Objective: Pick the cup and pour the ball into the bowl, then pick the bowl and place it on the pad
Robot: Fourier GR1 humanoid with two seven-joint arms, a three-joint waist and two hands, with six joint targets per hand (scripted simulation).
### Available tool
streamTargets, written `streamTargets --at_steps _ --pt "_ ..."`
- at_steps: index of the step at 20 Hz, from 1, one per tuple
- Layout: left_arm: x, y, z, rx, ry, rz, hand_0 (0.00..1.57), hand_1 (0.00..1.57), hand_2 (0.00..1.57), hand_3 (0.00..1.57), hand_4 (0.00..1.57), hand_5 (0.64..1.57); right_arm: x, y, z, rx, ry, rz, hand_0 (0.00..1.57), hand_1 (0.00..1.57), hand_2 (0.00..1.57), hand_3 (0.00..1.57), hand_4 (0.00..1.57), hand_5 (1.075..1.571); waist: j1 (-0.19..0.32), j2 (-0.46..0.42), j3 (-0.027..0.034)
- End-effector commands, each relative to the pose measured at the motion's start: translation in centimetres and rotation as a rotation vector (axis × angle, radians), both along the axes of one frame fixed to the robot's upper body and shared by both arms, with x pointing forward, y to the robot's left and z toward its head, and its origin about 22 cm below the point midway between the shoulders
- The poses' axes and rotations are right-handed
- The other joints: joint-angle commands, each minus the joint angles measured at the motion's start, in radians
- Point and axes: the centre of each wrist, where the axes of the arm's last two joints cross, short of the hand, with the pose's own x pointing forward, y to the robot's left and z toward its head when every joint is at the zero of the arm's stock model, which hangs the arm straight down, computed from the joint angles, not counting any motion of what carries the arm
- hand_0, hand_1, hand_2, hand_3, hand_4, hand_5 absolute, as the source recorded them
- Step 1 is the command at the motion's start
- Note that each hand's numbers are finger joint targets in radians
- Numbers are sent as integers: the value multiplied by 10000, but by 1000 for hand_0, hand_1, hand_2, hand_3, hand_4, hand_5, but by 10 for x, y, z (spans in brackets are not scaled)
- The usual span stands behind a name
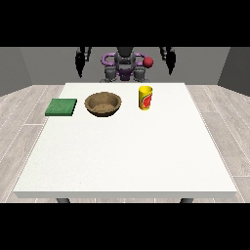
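A yellow cup (145, 97) with a red mark stands upright on the white table (127, 156), right of centre near the far edge. I cannot see a ball inside it. A brown wooden bowl (103, 104) sits to its left, and a flat green pad (61, 107) lies further left. The hand at the view's left (82, 60) hangs raised beyond the table's far edge with straight fingers pointing down. The hand at the view's right (169, 58) hangs the same way, up and to the right of the cup. Neither hand touches anything.
The robot's torso (125, 66) stands behind the far edge with a red ball (148, 62) beside it. Grey plank floor surrounds the table. The near half of the table holds nothing.
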Motion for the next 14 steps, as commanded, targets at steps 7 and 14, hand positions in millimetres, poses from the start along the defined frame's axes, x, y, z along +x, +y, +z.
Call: streamTargets --at_steps 7,14 --pt "22 0 62 -1379 -193 248 0 0 0 0 0 1557 0 -57 41 401 -375 400 0 0 0 0 0 1569 -472 -1860 -12" --pt "19 20 56 -1087 -1257 612 0 0 0 0 0 1547 -1 -88 59 703 -1398 389 0 0 0 0 0 1570 -364 -647 -32"
